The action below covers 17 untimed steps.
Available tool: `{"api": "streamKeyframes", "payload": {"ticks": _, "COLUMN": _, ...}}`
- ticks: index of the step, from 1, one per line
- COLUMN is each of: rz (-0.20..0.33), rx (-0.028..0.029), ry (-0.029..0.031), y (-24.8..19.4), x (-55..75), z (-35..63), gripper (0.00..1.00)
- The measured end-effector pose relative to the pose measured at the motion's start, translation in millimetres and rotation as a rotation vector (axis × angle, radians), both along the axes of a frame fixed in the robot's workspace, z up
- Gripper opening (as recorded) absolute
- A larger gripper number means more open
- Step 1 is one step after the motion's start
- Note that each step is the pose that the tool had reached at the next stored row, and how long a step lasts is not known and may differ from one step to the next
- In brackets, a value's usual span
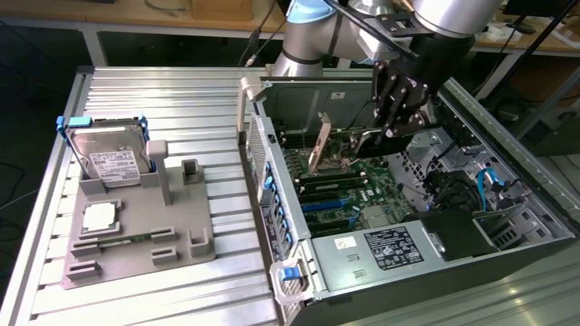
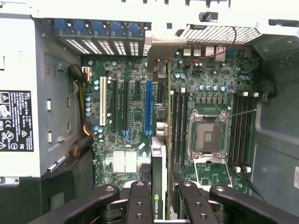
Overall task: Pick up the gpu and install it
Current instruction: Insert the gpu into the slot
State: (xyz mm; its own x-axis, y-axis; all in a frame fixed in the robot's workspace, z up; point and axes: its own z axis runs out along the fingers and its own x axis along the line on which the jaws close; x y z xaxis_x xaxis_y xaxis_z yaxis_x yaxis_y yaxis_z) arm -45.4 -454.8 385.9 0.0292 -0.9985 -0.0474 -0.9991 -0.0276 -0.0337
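we find the computer case (image 1: 335, 98) open on its upper side, so the way down to the motherboard (image 2: 135, 116) is free. the gripper (image 2: 161, 186) sits clamped on the gpu (image 2: 159, 158), hemmed by ram sticks (image 2: 177, 126) on one side and the blue slot (image 2: 149, 107) on the other. the power supply (image 1: 390, 248) walls off one end, and blue cables (image 1: 490, 180) crowd the exterior view's right. outside, the ribbed table (image 1: 163, 95) lies open beside the grey fixture (image 1: 136, 227).
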Motion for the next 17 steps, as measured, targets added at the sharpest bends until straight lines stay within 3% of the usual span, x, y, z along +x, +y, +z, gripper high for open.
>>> {"api": "streamKeyframes", "payload": {"ticks": 2, "rz": 0.000, "rx": 0.0024, "ry": 0.0065, "y": 0.0, "x": 0.0, "z": -1.2, "gripper": 0.27}}
{"api": "streamKeyframes", "payload": {"ticks": 6, "rz": 0.000, "rx": 0.0051, "ry": 0.0281, "y": -0.1, "x": 0.1, "z": -3.9, "gripper": 0.27}}
{"api": "streamKeyframes", "payload": {"ticks": 7, "rz": 0.000, "rx": 0.0052, "ry": 0.0302, "y": -0.1, "x": 0.0, "z": -5.5, "gripper": 0.27}}
{"api": "streamKeyframes", "payload": {"ticks": 17, "rz": 0.000, "rx": 0.0053, "ry": 0.0304, "y": -2.1, "x": 0.1, "z": -23.9, "gripper": 0.27}}
